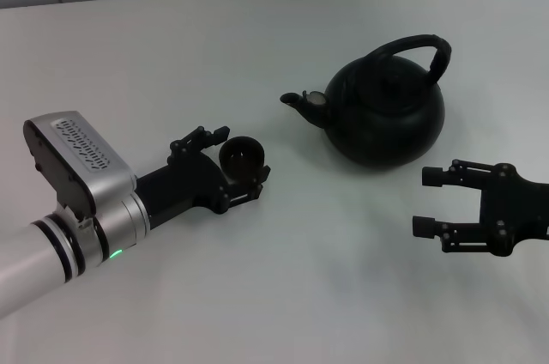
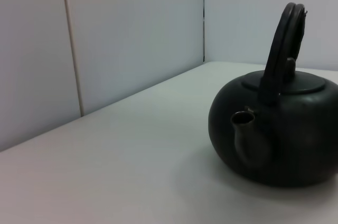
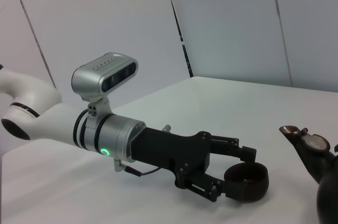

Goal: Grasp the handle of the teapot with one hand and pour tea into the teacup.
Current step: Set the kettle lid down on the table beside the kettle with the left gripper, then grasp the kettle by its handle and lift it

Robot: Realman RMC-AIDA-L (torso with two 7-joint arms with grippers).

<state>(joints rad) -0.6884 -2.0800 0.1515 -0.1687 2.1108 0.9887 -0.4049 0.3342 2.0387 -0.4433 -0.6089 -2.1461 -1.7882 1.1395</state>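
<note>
The matte black teapot (image 1: pixel 386 111) stands on the white table, its spout (image 1: pixel 300 102) pointing toward my left arm and its arched handle (image 1: pixel 422 45) upright. It also shows in the left wrist view (image 2: pixel 280 134), with its handle (image 2: pixel 282 49), and at the edge of the right wrist view (image 3: pixel 317 150). The tiny black teacup (image 1: pixel 242 156) sits between the fingers of my left gripper (image 1: pixel 240 154), which is closed around it, left of the spout. The right wrist view shows the same grip (image 3: pixel 237 174) on the teacup (image 3: pixel 246 183). My right gripper (image 1: pixel 426 202) is open and empty, in front of the teapot and apart from it.
The white table (image 1: pixel 283 295) stretches all around, with pale wall panels (image 2: pixel 132 34) behind it. My left arm's silver wrist and camera housing (image 1: pixel 77 158) lie low over the table at the near left.
</note>
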